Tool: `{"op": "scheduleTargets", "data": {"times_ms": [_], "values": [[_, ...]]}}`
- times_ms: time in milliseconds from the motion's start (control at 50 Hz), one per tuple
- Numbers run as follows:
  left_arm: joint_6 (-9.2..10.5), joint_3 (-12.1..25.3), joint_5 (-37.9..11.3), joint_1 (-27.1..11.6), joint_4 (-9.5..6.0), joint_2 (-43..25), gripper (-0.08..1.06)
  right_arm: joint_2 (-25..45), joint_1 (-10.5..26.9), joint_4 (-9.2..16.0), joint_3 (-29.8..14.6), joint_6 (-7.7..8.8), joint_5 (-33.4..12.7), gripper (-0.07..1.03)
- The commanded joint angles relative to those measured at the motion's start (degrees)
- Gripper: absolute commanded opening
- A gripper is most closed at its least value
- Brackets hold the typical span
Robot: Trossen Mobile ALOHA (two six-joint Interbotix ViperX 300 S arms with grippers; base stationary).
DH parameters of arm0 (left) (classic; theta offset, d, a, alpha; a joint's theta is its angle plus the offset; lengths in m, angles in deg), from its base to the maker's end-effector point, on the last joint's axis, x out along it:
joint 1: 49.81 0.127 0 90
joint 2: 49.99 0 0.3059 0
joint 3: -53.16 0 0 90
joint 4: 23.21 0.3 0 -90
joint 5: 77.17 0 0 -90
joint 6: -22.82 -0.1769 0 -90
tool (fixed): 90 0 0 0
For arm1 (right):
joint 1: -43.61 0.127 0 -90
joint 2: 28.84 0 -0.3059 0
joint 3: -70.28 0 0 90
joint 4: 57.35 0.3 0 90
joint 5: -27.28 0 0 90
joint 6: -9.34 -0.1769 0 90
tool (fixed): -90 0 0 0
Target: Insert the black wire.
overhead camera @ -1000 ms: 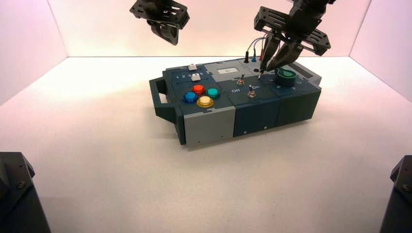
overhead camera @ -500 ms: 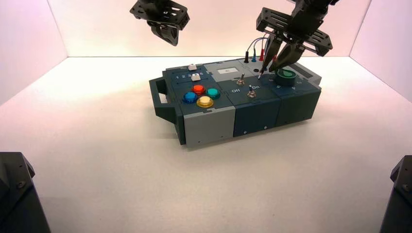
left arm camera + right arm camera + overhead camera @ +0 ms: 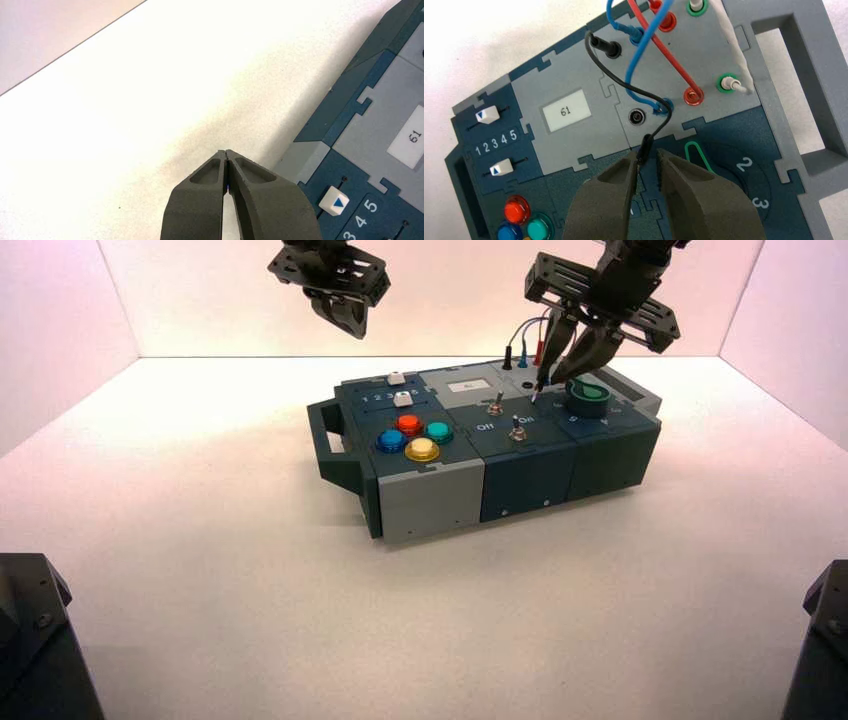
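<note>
The black wire [image 3: 624,86] has one plug seated in a back socket [image 3: 606,48]. Its free plug [image 3: 644,147] hangs just short of an empty black socket [image 3: 638,116] on the grey panel. My right gripper [image 3: 647,156] stands open around this free plug, which rests against one finger [image 3: 624,175] with a gap to the other. In the high view the plug's silver tip [image 3: 537,395] pokes out below the right gripper [image 3: 552,378], over the box [image 3: 430,495] next to the green knob [image 3: 588,395]. My left gripper [image 3: 345,315] hangs shut and empty high behind the box's left end.
Red [image 3: 674,55], blue [image 3: 634,60] and white [image 3: 734,45] leads cross the socket panel. A small display reading 61 [image 3: 565,111], two white sliders [image 3: 494,140], coloured buttons [image 3: 412,435] and two toggle switches [image 3: 505,415] fill the box's top. A handle [image 3: 325,435] juts from its left end.
Almost nothing: my right gripper has shifted very slightly over the socket panel with the plug still between its fingers. The left arm has sunk a little.
</note>
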Motion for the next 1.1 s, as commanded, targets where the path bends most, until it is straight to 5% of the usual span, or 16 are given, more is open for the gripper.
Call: {"op": "scheduleTargets", "data": {"times_ms": [20,1100], "values": [[-0.26,1.76,0.44,0.35,0.00,0.97,-0.03,-0.35,-0.26,0.26,-1.67,0.09,0.09,0.23],[-0.26,2.20,0.44,0.44,0.00,0.53,-0.03,2.11,-0.26,0.35,-2.81,0.09,0.35,0.22]]}}
